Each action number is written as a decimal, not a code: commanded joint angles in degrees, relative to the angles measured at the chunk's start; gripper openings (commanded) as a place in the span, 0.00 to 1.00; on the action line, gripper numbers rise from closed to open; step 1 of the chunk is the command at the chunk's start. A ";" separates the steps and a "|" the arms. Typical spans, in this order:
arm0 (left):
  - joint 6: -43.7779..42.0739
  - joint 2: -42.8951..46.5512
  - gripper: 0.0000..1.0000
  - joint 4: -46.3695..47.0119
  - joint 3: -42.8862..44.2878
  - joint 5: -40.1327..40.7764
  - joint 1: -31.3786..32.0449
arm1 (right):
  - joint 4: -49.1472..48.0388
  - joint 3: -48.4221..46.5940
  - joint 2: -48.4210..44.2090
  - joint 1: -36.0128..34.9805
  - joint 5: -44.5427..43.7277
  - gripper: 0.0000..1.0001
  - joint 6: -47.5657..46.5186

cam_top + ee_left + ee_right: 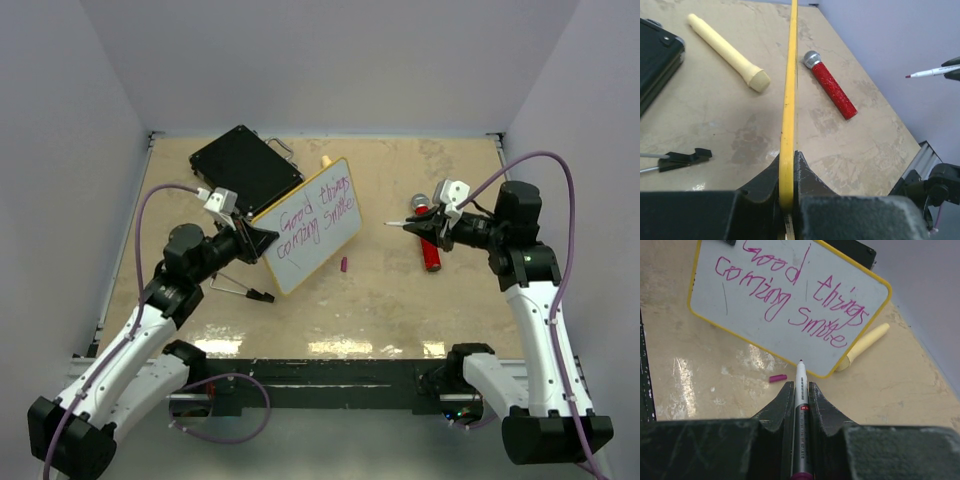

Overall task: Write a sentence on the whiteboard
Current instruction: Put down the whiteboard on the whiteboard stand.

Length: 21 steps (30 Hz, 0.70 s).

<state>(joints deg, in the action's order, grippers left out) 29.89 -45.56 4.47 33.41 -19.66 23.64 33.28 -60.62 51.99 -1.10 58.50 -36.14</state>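
Whiteboard (310, 225), yellow-framed, stands on edge, pinched by its rim between the closed left jaws, its written face turned toward the right jaws. Whether its lower edge rests on the table (400, 310) or hangs just above it cannot be told. The sentence (785, 300), two magenta lines reading roughly "Good things / coming Smile", runs across the upper part of the face, and the writing looks finished or nearly so.

The right jaws are closed on an uncapped marker (801, 405), its tip pointing at the board from well apart. A small magenta cap (778, 378) lies on the table ahead of and below these jaws, just short of the board.

The grip is the weak point. The left jaws hold only the thin frame, so any fresh push from the marker could swing or slip the board. A pass over the existing words could smear them. There is bare white left below the two lines, but a stroke near the frame could run off the edge.

A cream cylinder (730, 52) and a black case (245, 170) lie beyond the left jaws. A red sparkly microphone (431, 255) lies below the right jaws. A board that fell could land on any of these.
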 commanded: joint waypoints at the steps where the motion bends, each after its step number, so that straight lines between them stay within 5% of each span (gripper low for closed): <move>1: -3.08 5.74 0.00 -3.93 6.84 6.02 -0.35 | -3.83 1.56 -0.57 0.14 1.00 0.00 2.04; 7: -6.24 11.36 0.00 -13.78 8.96 12.01 -0.35 | -4.54 2.35 -0.39 0.22 1.09 0.00 2.48; 21: -4.31 22.36 0.00 -13.86 -0.18 27.30 -0.35 | -4.89 3.32 0.13 0.22 0.83 0.00 2.57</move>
<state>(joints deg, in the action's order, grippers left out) 24.88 -24.75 -14.63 33.28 1.69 23.64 30.33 -57.60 52.12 -1.10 58.48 -34.26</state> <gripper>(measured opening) 0.087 0.135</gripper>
